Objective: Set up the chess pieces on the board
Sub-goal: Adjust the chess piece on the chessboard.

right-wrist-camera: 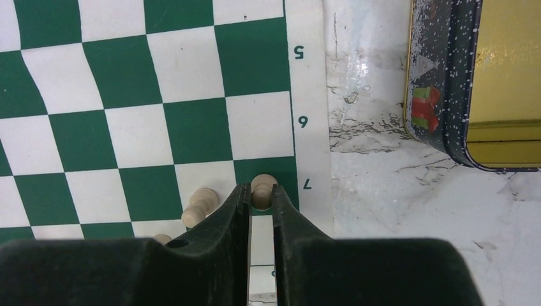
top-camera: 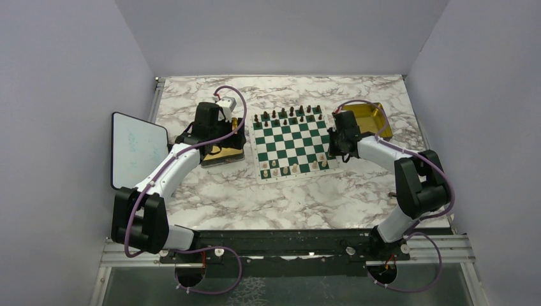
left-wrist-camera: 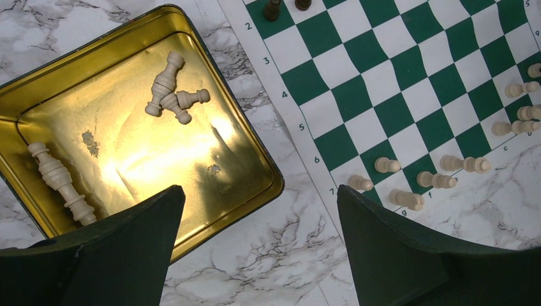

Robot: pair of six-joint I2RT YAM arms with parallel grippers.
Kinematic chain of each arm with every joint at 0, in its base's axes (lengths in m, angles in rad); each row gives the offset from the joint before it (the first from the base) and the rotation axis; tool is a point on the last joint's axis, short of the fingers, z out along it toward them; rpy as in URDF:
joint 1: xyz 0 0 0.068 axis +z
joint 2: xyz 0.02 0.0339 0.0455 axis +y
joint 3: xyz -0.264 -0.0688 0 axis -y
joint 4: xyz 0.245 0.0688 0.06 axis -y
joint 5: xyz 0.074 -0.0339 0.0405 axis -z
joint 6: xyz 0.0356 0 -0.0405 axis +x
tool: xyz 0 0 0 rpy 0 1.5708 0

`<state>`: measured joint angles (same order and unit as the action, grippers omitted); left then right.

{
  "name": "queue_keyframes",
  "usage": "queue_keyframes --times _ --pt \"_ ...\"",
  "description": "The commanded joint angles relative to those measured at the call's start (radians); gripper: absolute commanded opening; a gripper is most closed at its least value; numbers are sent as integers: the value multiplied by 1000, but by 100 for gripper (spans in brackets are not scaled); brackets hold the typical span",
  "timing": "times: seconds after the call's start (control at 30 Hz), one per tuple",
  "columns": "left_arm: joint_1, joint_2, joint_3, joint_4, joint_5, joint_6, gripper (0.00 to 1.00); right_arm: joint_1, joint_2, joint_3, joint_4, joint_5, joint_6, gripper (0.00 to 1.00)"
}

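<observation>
Cream pieces (right-wrist-camera: 203, 203) around right fingers (right-wrist-camera: 233, 223), tray (right-wrist-camera: 440, 76) nearby

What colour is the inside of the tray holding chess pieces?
Shiny gold inside the tray; the left wrist view shows it best.

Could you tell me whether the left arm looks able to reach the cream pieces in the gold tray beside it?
Probably yes: the left gripper hangs open above the gold tray, and the cream pieces lie loose and uncovered on its floor.
</observation>
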<state>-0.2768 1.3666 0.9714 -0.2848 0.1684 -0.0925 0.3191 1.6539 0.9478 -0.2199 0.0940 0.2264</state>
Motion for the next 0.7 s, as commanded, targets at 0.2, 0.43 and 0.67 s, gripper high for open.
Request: queue_keyframes --times 0.2,0.43,0.67 --pt "1 -18 -3 24 22 11 90 -3 22 36 -27 -10 -3 22" --pt "1 -21 -5 24 18 13 90 -3 10 51 -36 -13 1 33" --pt "1 -25 -7 24 13 14 90 -3 1 49 -34 -9 2 30"
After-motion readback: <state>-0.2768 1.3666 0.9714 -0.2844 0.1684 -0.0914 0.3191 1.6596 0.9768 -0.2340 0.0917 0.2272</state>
